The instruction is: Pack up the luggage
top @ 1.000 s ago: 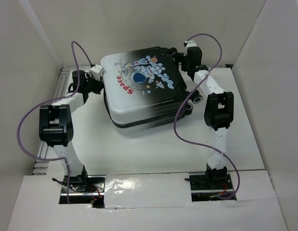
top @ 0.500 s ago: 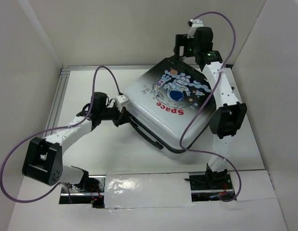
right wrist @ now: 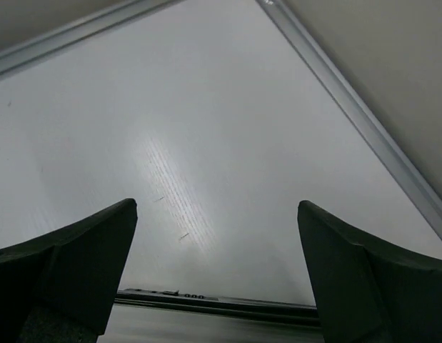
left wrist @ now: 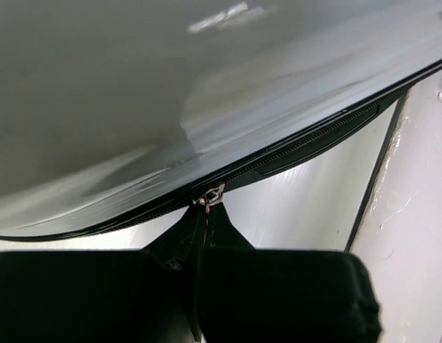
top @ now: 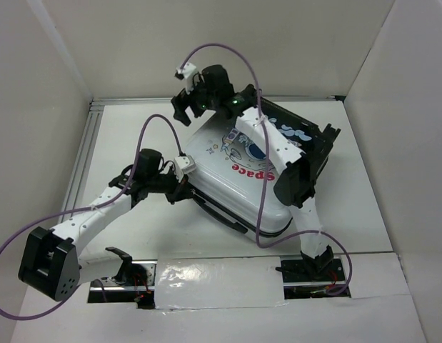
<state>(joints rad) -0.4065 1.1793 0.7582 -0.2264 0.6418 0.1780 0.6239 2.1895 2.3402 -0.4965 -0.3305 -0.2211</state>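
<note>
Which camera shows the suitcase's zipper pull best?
Left wrist: the zipper pull sits close up at the edge of the suitcase, pinched in the shut left gripper. Top external shows the whole suitcase, the pull too small to see. Right wrist shows none of it.

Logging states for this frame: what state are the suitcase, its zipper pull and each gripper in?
Suitcase: closed, lying flat on the table, astronaut print facing up.
Zipper pull: clamped in the left gripper at the suitcase's left edge.
Left gripper: shut on the zipper pull.
Right gripper: open, empty, above the table by the suitcase's far-left corner.
</note>
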